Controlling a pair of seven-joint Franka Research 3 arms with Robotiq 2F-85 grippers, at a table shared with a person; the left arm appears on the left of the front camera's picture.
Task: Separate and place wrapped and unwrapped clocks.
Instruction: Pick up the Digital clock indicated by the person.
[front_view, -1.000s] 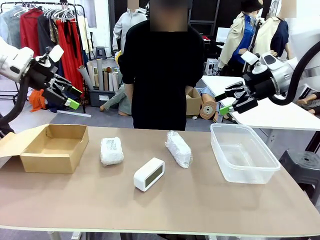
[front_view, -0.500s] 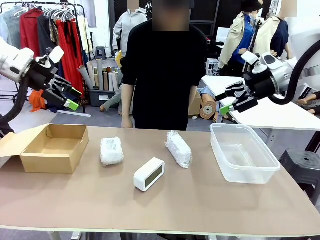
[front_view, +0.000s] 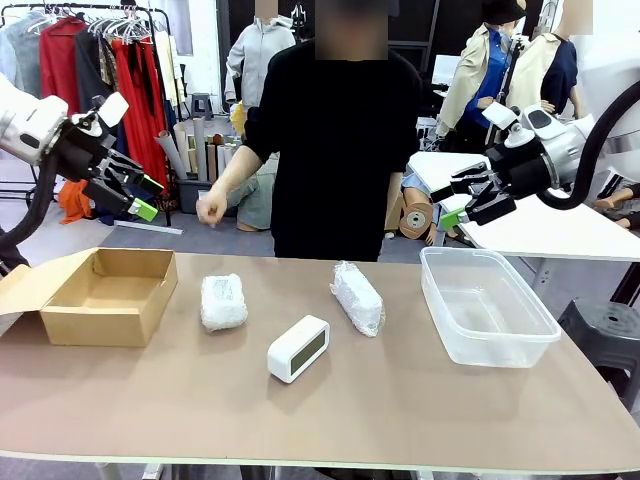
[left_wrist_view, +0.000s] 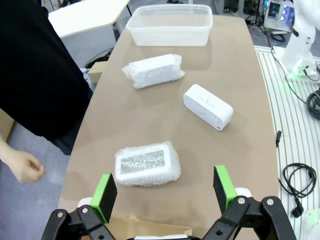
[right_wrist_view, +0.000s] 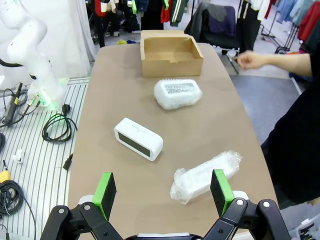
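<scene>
Brown table (front_view: 400, 410) filling lower frame: left wrapped clock (front_view: 223, 301), mid wrapped clock (front_view: 357, 296), bare clock (front_view: 298, 348) btwn, lower. Am hovering left gripper (front_view: 148, 197) upper left, right gripper (front_view: 444, 206) upper right, both wide open, empty. Should be coming straight down, jaws spanning a bundle's narrow sides. Vs earlier: person's hand (front_view: 211, 208) now raised; my arms unmoved.

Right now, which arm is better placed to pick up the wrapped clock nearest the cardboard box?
Probably left: the left tool hovers open near the cardboard box, close to that wrapped clock; the right tool hangs by the plastic tub, farther off.
</scene>
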